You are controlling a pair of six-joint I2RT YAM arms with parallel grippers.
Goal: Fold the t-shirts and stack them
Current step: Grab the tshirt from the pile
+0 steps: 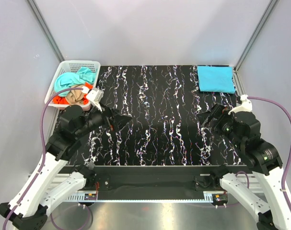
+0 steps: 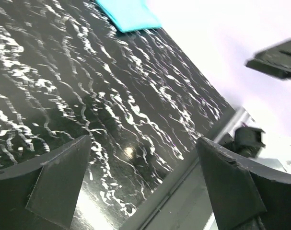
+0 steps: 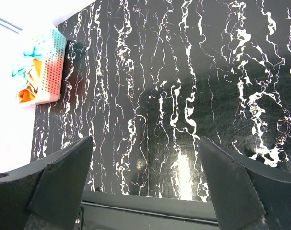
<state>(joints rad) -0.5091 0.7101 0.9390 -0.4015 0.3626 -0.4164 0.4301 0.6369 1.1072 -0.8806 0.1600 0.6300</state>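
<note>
- T-shirts are heaped in the white lattice basket at the far left corner of the table. Mint-teal cloth lies on top, with tan and orange cloth nearer the arms.
- In the right wrist view the same basket is seen at the upper left edge, with teal, tan and orange cloth showing over its rim.
- The near part of the basket is partly covered in the top view by the left arm's white wrist piece and purple cable.
- The left gripper is held over the left part of the black marbled table, near the basket and pointing toward the middle. Its jaws are spread wide and nothing is held between the fingers.
- The middle of the table is seen only as dark veined surface.
- The right gripper is held over the right part of the table, pointing toward the left gripper and well apart from it. Its jaws are likewise spread, with only table surface between the fingers.
- A sky-blue t-shirt is laid folded into a flat rectangle at the far right corner of the table, well apart from both grippers. It also shows at the top of the left wrist view.
</note>
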